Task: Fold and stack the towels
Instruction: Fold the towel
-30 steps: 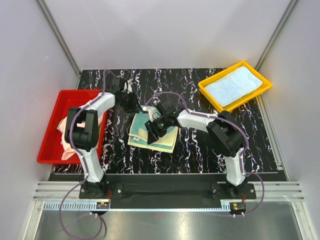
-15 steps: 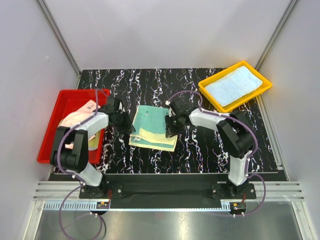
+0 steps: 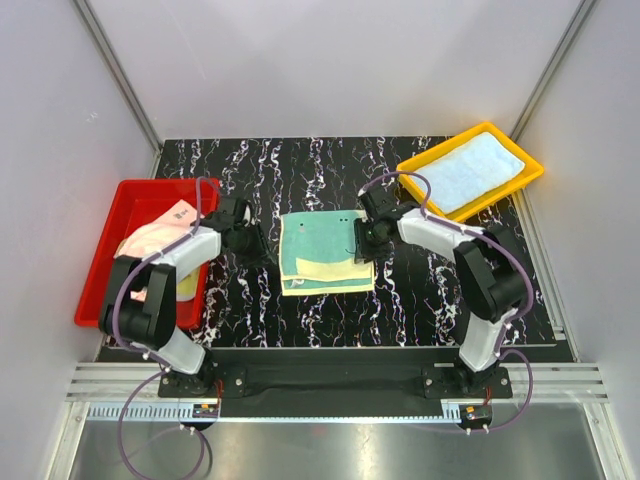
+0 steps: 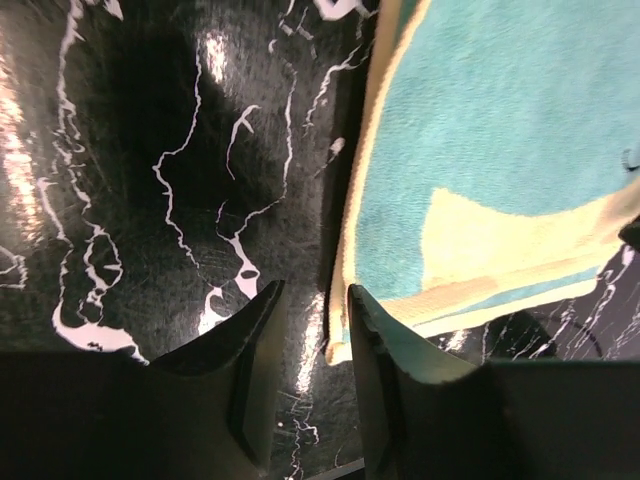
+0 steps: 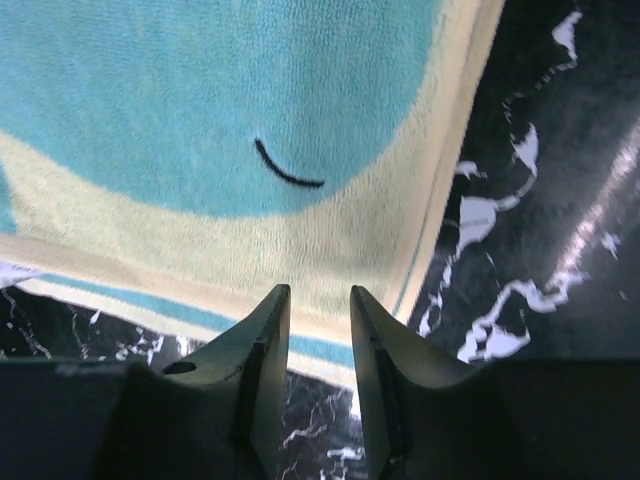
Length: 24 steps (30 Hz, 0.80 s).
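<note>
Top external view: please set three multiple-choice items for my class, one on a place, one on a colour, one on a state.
1. The light blue towel lies:
A. on the bare table
B. in the yellow tray
C. under the left arm

2. The tray at the left is:
A. red
B. green
C. white

3. The teal and yellow towel is:
A. rolled into a tube
B. crumpled in a heap
C. folded flat

Answers:
1 B: the light blue towel fills the yellow tray at the far right.
2 A: its walls and floor are plainly red.
3 C: it lies flat in the middle of the table, with squared layers showing at its near edge.
</note>
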{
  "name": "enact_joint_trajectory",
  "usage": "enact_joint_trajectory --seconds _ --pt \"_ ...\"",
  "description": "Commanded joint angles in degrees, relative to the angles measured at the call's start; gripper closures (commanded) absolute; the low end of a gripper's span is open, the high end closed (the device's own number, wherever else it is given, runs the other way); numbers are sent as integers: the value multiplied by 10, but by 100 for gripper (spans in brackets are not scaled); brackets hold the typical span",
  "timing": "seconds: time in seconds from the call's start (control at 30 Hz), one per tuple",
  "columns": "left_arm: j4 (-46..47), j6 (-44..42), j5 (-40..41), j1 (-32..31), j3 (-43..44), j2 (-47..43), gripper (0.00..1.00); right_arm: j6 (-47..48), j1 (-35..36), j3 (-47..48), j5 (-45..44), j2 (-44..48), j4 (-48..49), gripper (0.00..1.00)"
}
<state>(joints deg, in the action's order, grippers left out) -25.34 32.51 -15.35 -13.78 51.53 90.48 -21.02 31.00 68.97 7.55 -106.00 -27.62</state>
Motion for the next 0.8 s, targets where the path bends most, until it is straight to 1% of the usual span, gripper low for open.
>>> enact_joint_trajectory --seconds 0.0,0.07,0.13,0.2,0.4,0.57,0.77 --pt "18 -8 18 0 9 -51 63 -33 1 11 -41 71 -54 62" --pt "37 -1 2 0 -4 -50 63 -48 2 12 -53 76 -65 61" --pt "79 19 -42 -1 -32 -49 64 -55 2 9 -63 68 -76 61" --pt "101 37 -62 -7 -48 -50 64 -64 2 -4 -64 62 -70 60" --pt "122 54 -51 -27 -74 -39 65 -87 2 -51 -69 60 -33 61" --pt "144 66 -49 -36 -82 -28 65 -93 2 -60 -66 57 -15 61" --pt "141 74 -38 -42 -87 -20 66 -96 2 -69 -65 55 -6 63"
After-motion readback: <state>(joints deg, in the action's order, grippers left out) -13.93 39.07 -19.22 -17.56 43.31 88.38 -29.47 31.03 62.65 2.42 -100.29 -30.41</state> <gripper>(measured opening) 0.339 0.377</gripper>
